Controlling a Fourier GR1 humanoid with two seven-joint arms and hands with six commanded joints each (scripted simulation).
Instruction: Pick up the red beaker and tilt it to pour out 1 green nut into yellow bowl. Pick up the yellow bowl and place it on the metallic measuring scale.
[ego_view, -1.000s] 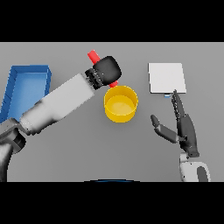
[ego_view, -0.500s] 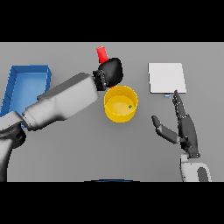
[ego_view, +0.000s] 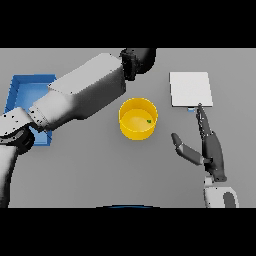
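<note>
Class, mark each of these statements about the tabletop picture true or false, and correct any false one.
1. A small green nut lies inside the yellow bowl. True.
2. The yellow bowl stands on the metallic scale. False: it stands on the grey table, left of the scale.
3. The right hand holds the bowl. False: it is open, apart from the bowl.
4. A blue tray sits at the table's left. True.
5. The left hand is at the table's far side. True.

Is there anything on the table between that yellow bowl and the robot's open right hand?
No. In the head view, only bare grey table lies between the yellow bowl and the right hand.
</note>
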